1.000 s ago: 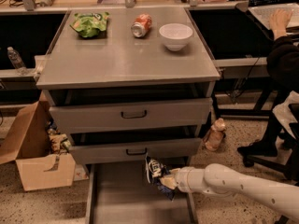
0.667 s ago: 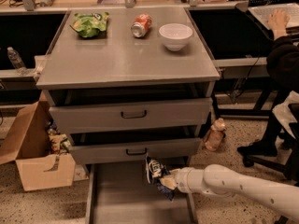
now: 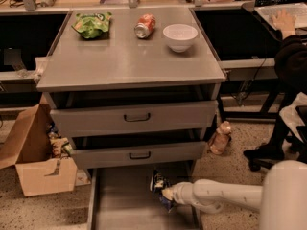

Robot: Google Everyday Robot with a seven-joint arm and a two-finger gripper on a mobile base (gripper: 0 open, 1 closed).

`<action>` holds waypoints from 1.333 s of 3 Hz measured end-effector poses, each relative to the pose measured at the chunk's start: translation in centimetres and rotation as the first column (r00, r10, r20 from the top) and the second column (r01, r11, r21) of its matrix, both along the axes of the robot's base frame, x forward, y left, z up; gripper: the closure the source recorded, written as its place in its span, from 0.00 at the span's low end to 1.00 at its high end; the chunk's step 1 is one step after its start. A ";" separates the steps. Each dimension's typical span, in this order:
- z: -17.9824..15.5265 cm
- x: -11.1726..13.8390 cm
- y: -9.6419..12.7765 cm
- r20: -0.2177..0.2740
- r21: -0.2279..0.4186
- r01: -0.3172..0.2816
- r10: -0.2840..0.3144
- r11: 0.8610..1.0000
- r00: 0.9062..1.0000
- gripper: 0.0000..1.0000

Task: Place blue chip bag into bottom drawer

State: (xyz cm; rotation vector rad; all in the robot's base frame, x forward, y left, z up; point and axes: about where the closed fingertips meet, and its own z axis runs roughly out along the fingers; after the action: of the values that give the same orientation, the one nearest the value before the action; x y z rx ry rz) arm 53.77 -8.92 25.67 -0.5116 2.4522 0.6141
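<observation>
The blue chip bag (image 3: 158,181) is a crinkled dark navy bag, held upright over the right side of the open bottom drawer (image 3: 120,202), just below the middle drawer's front. My gripper (image 3: 166,194) reaches in from the right on a white arm and is shut on the bag's middle. The drawer is a wide shallow grey tray pulled out along the floor. I cannot tell whether the bag touches the drawer floor.
The two upper drawers (image 3: 136,118) with black handles stand slightly open above. On the cabinet top lie a green chip bag (image 3: 92,24), a red can (image 3: 145,26) and a white bowl (image 3: 180,36). An open cardboard box (image 3: 36,164) stands at left; a person (image 3: 292,75) sits at right.
My gripper and the blue chip bag have sunk slightly lower toward the bottom drawer. The view has not shifted.
</observation>
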 end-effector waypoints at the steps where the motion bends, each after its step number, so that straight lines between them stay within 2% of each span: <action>1: -4.9 0.5 0.9 -0.071 -0.008 0.015 -0.015 1.000 0.997 1.00; 2: -7.8 0.8 1.6 -0.125 0.000 0.004 -0.004 1.000 0.992 1.00; 3: -8.1 1.0 1.7 -0.127 0.002 0.002 -0.001 1.000 0.992 0.83; 4: -8.1 1.0 1.7 -0.127 0.002 0.002 -0.001 1.000 0.992 0.53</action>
State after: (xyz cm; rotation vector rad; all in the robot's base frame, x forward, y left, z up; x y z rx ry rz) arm 54.78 -7.21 17.56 -0.4832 2.5709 0.6677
